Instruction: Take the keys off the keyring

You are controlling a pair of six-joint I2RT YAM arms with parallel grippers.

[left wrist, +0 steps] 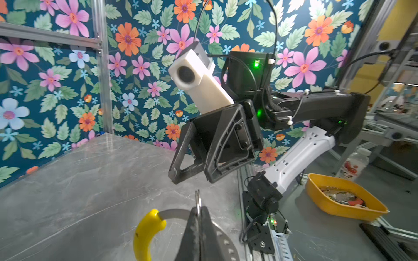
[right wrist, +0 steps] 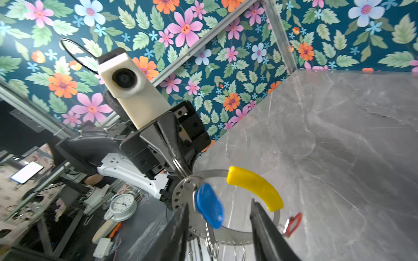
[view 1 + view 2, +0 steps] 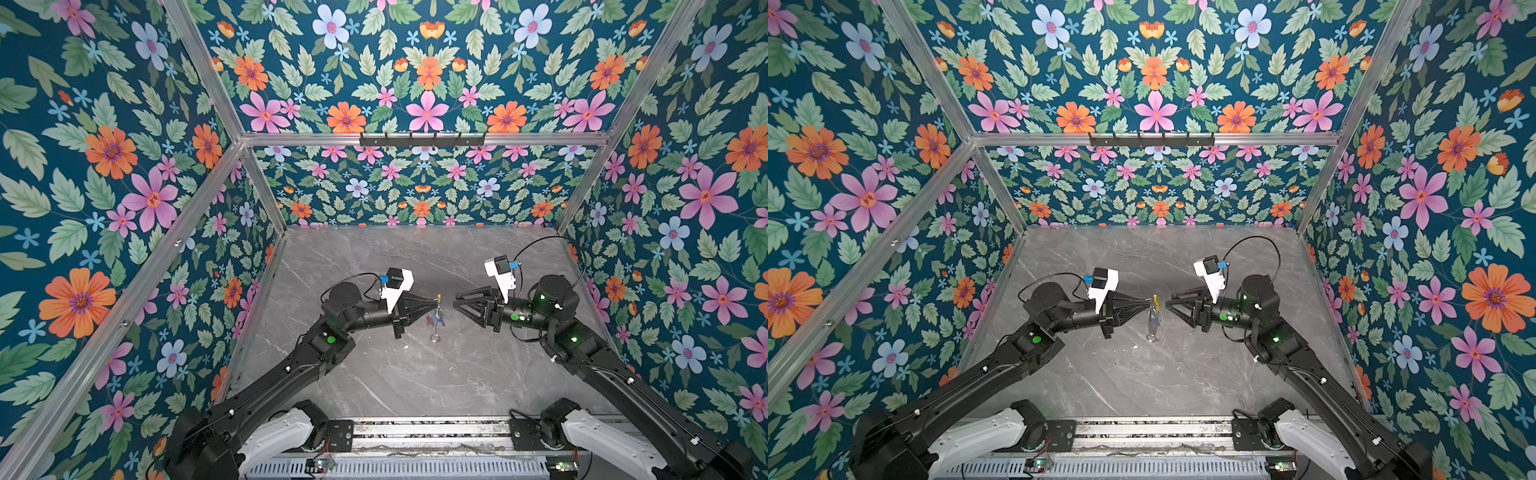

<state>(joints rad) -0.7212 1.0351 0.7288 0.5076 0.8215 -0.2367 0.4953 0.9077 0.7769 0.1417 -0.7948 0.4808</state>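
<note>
The keyring (image 2: 181,200) (image 3: 436,322), a large flat silver metal hoop with a perforated rim and one yellow arc segment (image 2: 255,187), is held upright over the middle of the grey marble tabletop (image 3: 415,374) and is seen edge-on in both top views. Two keys are carried on it. One is marked by a blue oblong plastic tag (image 2: 209,205) hung close to the gripped spot. The other is marked by a red oblong plastic tag (image 2: 293,222) hung beyond the yellow arc. A small silver split ring (image 1: 198,200) at the hoop's edge is pinched in the fully closed left gripper (image 1: 198,209). The right gripper (image 3: 456,301) is held just beside the hoop, its jaws partly parted and nothing grasped.
</note>
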